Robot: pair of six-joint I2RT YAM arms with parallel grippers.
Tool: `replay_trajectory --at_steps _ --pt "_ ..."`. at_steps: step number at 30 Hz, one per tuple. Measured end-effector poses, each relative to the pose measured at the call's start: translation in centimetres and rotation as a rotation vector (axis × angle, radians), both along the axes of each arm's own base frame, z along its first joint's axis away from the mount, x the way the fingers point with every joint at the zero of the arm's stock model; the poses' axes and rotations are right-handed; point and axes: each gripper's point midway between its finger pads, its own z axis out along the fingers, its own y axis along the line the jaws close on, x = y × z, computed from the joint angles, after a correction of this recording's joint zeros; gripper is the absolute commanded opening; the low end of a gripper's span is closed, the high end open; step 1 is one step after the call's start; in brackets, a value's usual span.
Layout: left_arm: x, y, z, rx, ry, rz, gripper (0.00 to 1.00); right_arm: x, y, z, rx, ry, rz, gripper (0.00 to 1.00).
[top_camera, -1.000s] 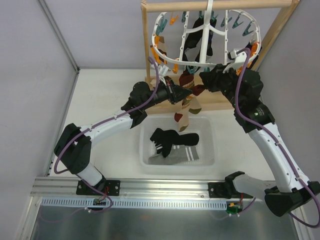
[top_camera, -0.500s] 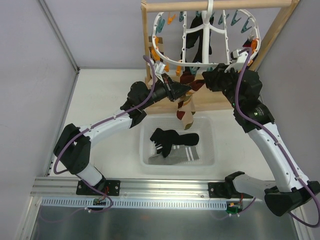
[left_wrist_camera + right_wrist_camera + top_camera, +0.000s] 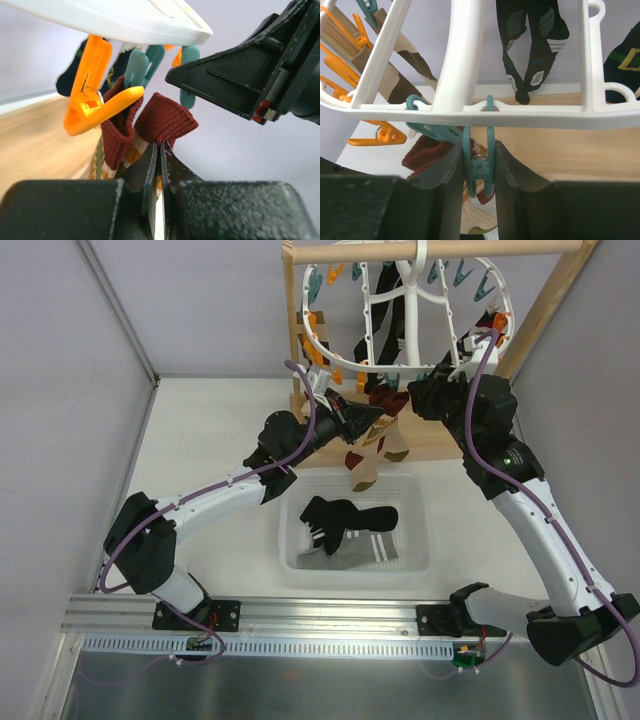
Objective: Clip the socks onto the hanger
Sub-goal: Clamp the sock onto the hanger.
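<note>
At the left gripper (image 3: pixel 159 150): clenched on the folded cuff of a dark red ribbed sock with a cream-and-orange pattern (image 3: pixel 162 120). Carried slightly higher and farther than a second ago, now just under the near rim of the white plastic oval drying hanger (image 3: pixel 125 20). Brushes an orange plastic clothespin (image 3: pixel 95 102) on the left; cannot tell whether any cuff sits inside that pin's mouth.

At the right gripper (image 3: pixel 479 152): pinches a teal plastic clothespin (image 3: pixel 479 167) dangling from the rim, same hold as before, with the ring tipped more steeply than a second ago. Probably means a pin made ready for the cuff, with the clipping itself not yet done.

Farther out, already on the hanger: a black sock with blue marks (image 3: pixel 530 45) and a brown-and-cream striped sock (image 3: pixel 405 120). Nearer, on the surface: a white mesh basket (image 3: pixel 420 540) holding black socks with white stripes (image 3: pixel 345 520).

In the way: neighbouring pins crowding the cuff, the right gripper's body close on the right, and the wooden stand frame (image 3: pixel 545 305) behind.
</note>
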Motion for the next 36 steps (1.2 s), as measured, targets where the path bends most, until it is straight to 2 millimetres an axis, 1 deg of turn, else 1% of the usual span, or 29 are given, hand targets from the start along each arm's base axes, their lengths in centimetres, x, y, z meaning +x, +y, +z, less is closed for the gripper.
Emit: replay_trajectory --at_steps 3,11,20,28,36 --pt "0.1 -0.1 0.0 0.012 -0.021 0.036 0.00 0.0 -0.1 0.0 0.013 0.003 -0.009 0.01" --pt "-1.0 -1.2 -0.1 0.041 -0.066 0.066 0.00 0.1 0.0 0.0 0.041 0.013 -0.021 0.01" --pt "-0.7 -1.1 -0.1 0.054 -0.087 0.096 0.00 0.1 0.0 0.0 0.049 0.014 -0.026 0.01" --pt "-1.5 -1.8 -0.1 0.061 -0.104 0.094 0.00 0.1 0.0 0.0 0.050 0.014 -0.028 0.01" --pt "-1.4 -1.7 0.1 0.063 -0.119 0.120 0.00 0.1 -0.1 0.0 0.050 0.014 -0.030 0.01"
